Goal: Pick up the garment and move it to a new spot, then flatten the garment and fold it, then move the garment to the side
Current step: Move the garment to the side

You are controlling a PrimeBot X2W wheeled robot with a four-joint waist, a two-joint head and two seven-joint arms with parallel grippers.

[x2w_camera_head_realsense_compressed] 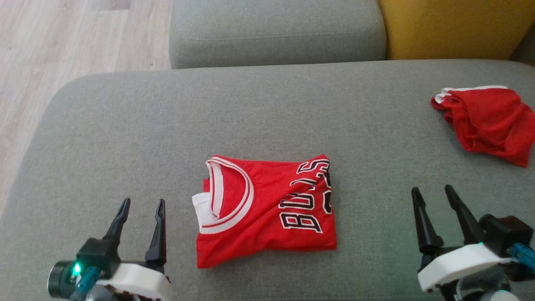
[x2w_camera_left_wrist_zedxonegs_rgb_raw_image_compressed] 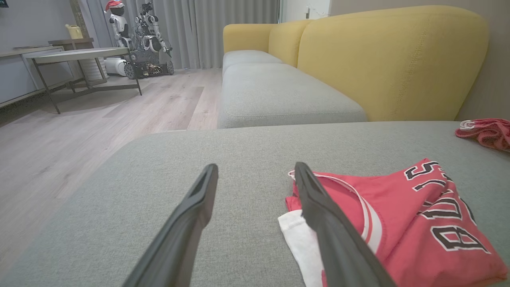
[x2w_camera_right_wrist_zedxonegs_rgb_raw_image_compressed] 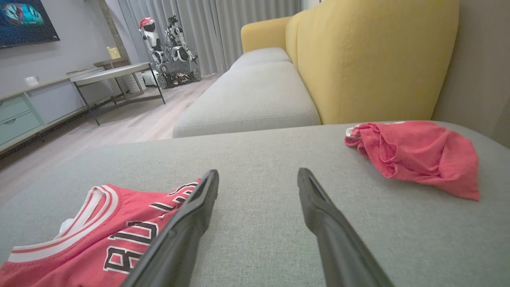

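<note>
A red jersey with white trim and black lettering, the garment (x2w_camera_head_realsense_compressed: 267, 211), lies folded into a rough square on the grey cushion (x2w_camera_head_realsense_compressed: 267, 117), near its front middle. It shows at the lower right of the left wrist view (x2w_camera_left_wrist_zedxonegs_rgb_raw_image_compressed: 410, 223) and the lower left of the right wrist view (x2w_camera_right_wrist_zedxonegs_rgb_raw_image_compressed: 95, 235). My left gripper (x2w_camera_head_realsense_compressed: 141, 204) stands open just left of it, fingers apart and empty. On the other side, my right gripper (x2w_camera_head_realsense_compressed: 432, 191) is open too, a short way right of the garment, holding nothing.
A crumpled red cloth (x2w_camera_head_realsense_compressed: 487, 121) lies at the cushion's far right. A yellow sofa back (x2w_camera_head_realsense_compressed: 451, 27) rises behind, with another grey seat cushion (x2w_camera_head_realsense_compressed: 276, 31) beyond. Wooden floor (x2w_camera_head_realsense_compressed: 62, 46) drops off to the left. A low table (x2w_camera_left_wrist_zedxonegs_rgb_raw_image_compressed: 79, 56) and parked robots (x2w_camera_left_wrist_zedxonegs_rgb_raw_image_compressed: 139, 36) stand far off.
</note>
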